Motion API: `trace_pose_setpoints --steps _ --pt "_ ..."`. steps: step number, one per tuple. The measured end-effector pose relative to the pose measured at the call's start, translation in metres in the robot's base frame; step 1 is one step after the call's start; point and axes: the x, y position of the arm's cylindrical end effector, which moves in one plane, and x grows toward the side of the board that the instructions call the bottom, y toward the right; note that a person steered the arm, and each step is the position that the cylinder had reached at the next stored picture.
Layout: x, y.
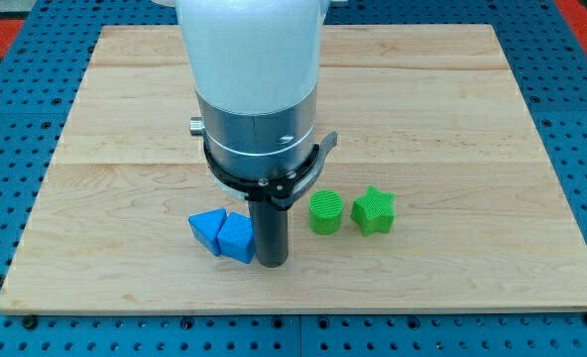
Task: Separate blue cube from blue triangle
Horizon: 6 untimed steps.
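My tip point(272, 264) is a bare rod, holds nothing, touching the blue plastic cube point(237, 239) from the view's right. The blue plastic triangle point(207, 229) sits vs. the cube's left, touching; pushing left prob. shoves both.

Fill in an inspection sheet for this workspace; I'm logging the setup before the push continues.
Surface: wooden board, flat, unmarked.
Job's things: blue cube and blue triangle touching, near the view's bottom.
Clutter: green cylinder and green star, side by side, apart from the blues.
Claw: none fitted; my tip sits against the blue cube's right side.
Cables: nothing seen.
Surroundings: blue perforated base around the board.
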Motion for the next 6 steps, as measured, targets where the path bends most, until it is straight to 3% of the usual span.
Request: trace_pose_setpoints --steps 1,2,3,4,6 --pt "-0.038 -0.026" --pt "-0.042 -0.023" --pt "-0.026 0.014" --pt "0.001 0.013" --pt "-0.055 -0.068"
